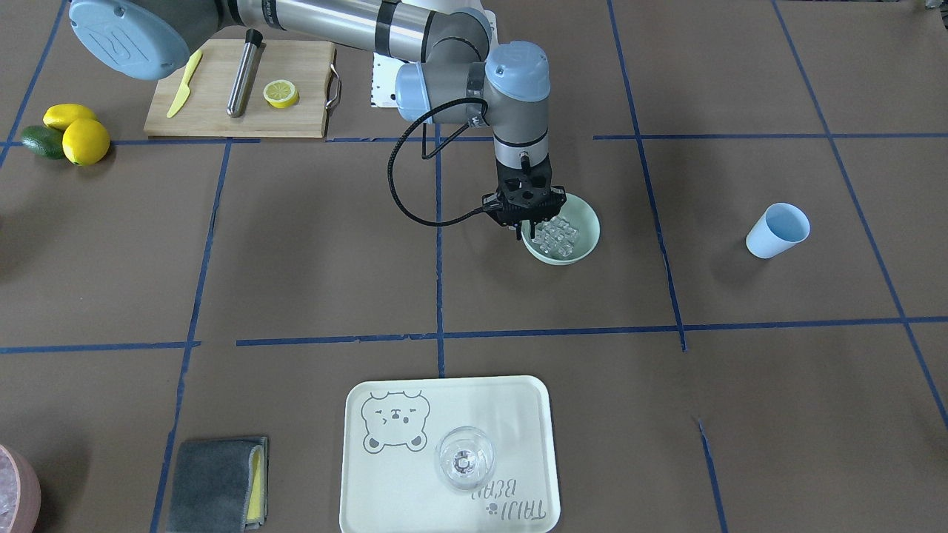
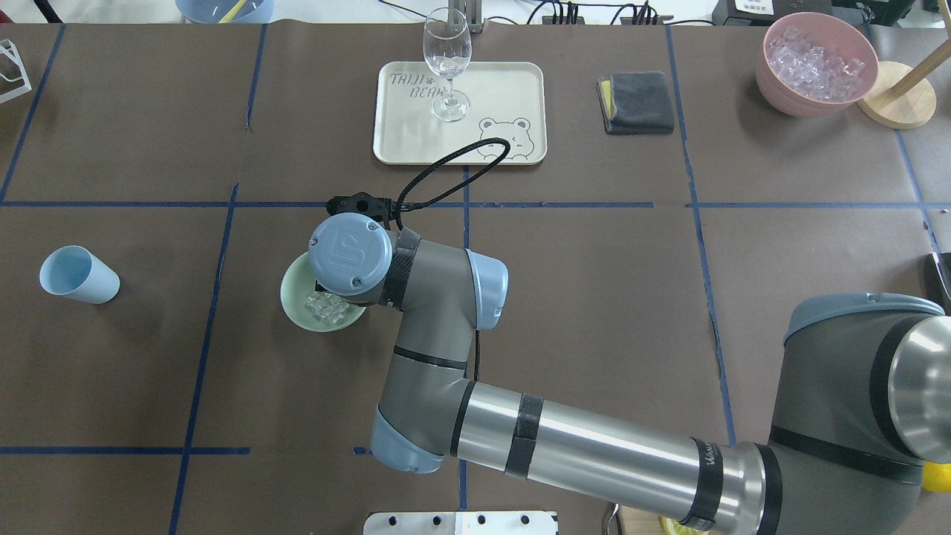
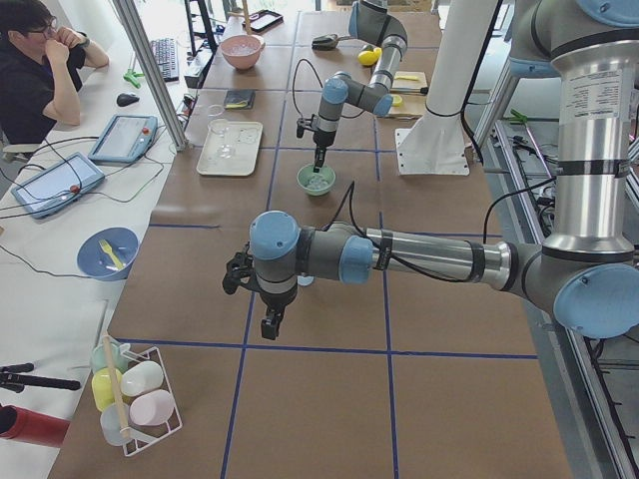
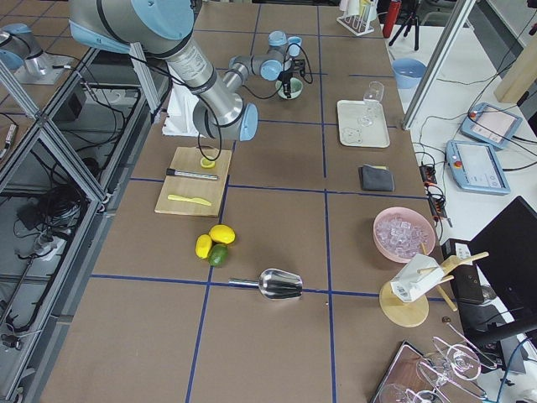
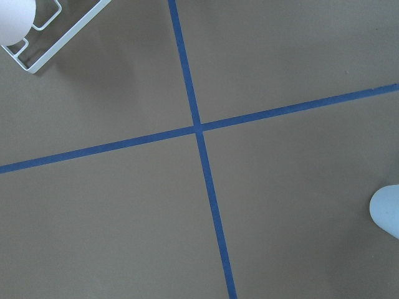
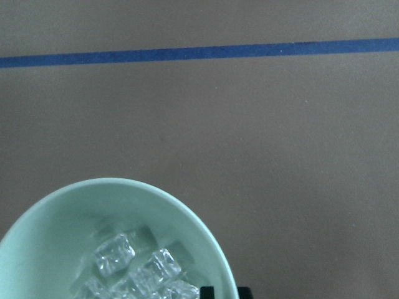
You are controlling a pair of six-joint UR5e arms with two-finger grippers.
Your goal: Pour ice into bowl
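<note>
Ice (image 1: 557,238) sits in the bowl (image 1: 587,246) mid-desk (image 1: 296,259), so pour looks done. Cup (image 1: 776,230) stands upright, well apart. Right gripper (image 1: 533,224) hangs at bowl's rim, jaws parted astride it (prob. to shift the bowl). Left gripper (image 3: 266,317) hovers over bare desk. Its jaws: can't tell.

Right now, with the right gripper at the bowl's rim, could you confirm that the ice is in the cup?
Not quite: the ice is in the bowl, not the cup, which stands empty and upright. The front-facing view shows this; the right gripper is indeed at the bowl's rim.
</note>
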